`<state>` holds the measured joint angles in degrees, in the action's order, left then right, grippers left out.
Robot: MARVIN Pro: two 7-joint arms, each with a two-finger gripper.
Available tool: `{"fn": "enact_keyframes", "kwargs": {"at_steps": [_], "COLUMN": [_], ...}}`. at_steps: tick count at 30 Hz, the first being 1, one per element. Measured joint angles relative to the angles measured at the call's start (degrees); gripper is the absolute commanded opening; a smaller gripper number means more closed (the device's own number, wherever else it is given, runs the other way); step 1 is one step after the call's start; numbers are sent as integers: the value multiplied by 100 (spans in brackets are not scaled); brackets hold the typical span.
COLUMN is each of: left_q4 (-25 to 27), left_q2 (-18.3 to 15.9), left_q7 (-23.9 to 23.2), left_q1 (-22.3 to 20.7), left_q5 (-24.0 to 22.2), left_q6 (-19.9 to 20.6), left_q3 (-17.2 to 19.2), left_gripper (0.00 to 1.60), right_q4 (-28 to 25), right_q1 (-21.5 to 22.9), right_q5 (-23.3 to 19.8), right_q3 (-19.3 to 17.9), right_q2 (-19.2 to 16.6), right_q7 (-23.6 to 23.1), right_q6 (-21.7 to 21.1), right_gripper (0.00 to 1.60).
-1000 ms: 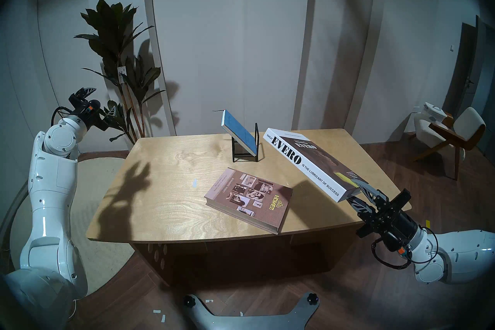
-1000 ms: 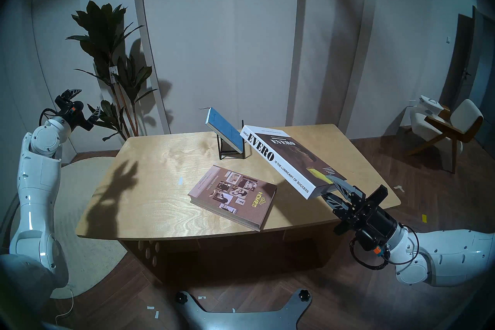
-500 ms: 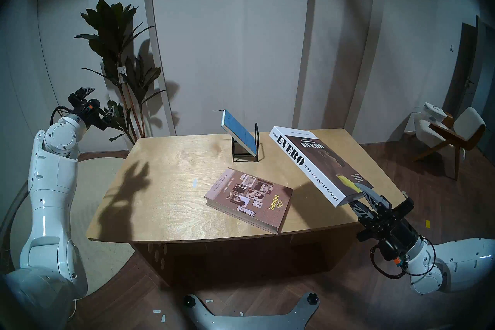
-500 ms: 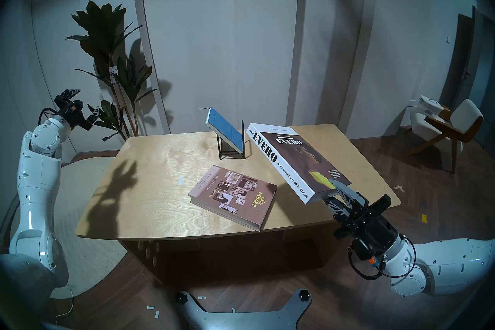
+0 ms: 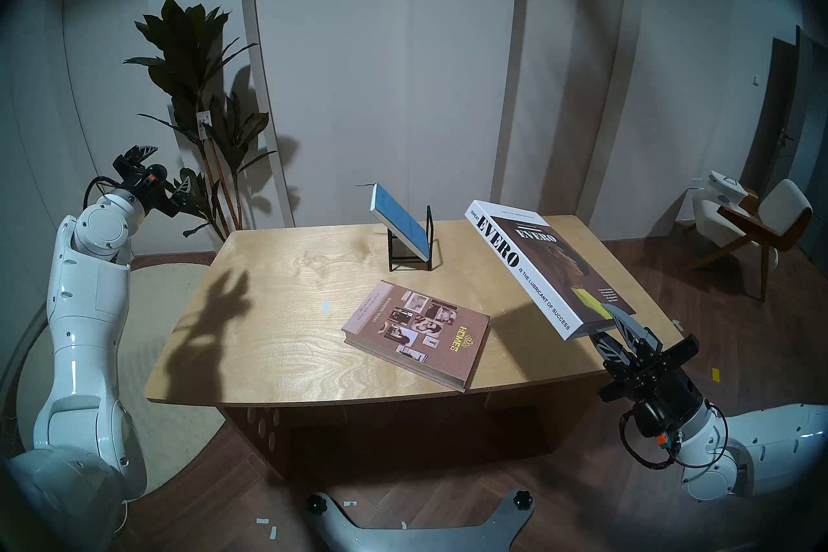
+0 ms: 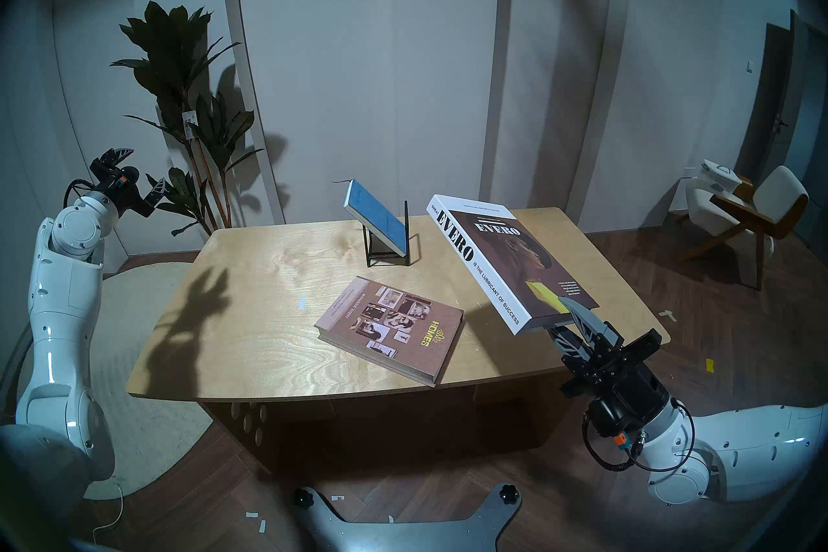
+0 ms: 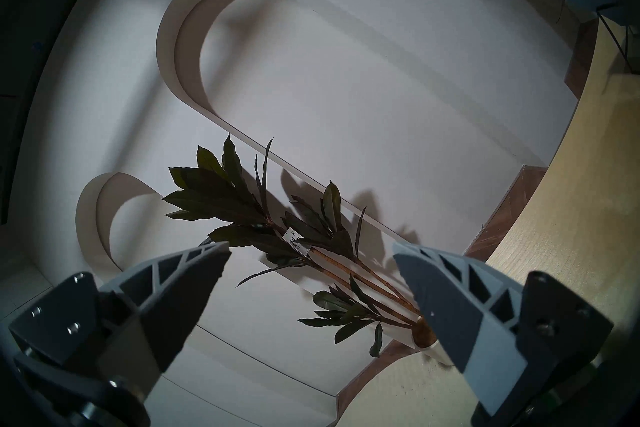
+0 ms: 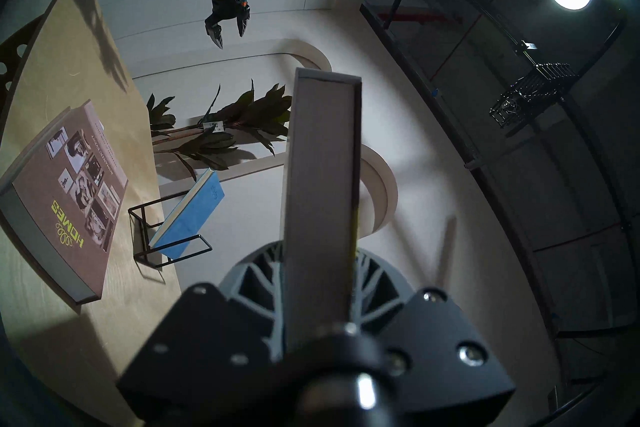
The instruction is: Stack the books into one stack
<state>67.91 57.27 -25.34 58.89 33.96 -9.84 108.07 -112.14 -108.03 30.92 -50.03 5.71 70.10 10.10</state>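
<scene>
The mauve-brown HOMES book [image 5: 416,334] [image 6: 390,329] [image 8: 65,194] lies flat near the table's front edge. My right gripper [image 5: 605,325] [image 6: 565,319] is shut on a near corner of the brown EVERO book [image 5: 546,269] [image 6: 511,260] [image 8: 322,190] and holds it tilted in the air above the table's right side, apart from the HOMES book. The thin blue book [image 5: 398,222] [image 6: 376,219] [image 8: 188,218] leans in the black wire rack [image 5: 412,255] at the back. My left gripper [image 5: 168,170] [image 6: 143,172] [image 7: 311,263] is open and empty, raised left of the table.
A potted plant [image 5: 201,98] stands behind the table's left corner, close to my left gripper. A chair [image 5: 752,233] stands at the far right. The wooden table [image 5: 278,313] has bare surface on its left half.
My right gripper has lifted the EVERO book higher and swung it to the right, its cover turning more toward the head camera. The left arm has not moved.
</scene>
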Motion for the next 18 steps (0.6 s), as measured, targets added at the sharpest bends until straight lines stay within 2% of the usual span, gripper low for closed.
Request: {"fn": "enact_keyframes", "kwargs": {"at_steps": [18], "left_q4": [22], "left_q2": [2], "left_q7": [11], "left_q1": [0], "left_q5": [-5], "left_q6": [3], "left_q3": [-6], "left_gripper": [160], "right_q4": [-32], "right_q1": [-377], "right_q5": [-202], "right_q3": [-414], "right_q2": [-2], "right_q7": [92], "right_q6": [-297], "right_gripper": [0]}}
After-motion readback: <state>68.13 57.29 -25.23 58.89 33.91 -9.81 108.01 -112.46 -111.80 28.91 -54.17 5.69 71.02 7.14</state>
